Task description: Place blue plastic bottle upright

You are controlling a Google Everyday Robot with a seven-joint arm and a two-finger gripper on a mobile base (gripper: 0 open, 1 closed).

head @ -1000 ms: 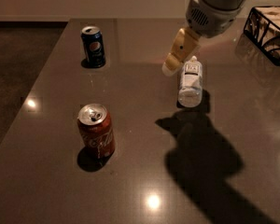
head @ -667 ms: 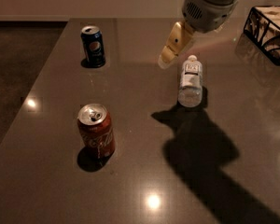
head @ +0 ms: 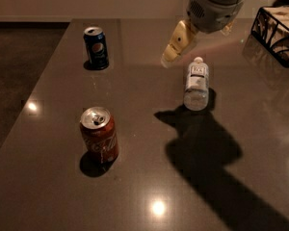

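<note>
With its prongs apart, the end effector [head: 201, 38] hovers over the bottle [head: 196, 84] lying on the bench [head: 135, 191], likely mid-approach; next it must lower and clamp the bottle.

Pepsi can [head: 96, 47], red cola can [head: 99, 141], wire basket [head: 274, 35]

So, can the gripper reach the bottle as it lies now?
Probably yes. The gripper hangs above the bottle, which lies on its side; nothing is between them. The Pepsi can and red can stand far left, the basket far right.
</note>
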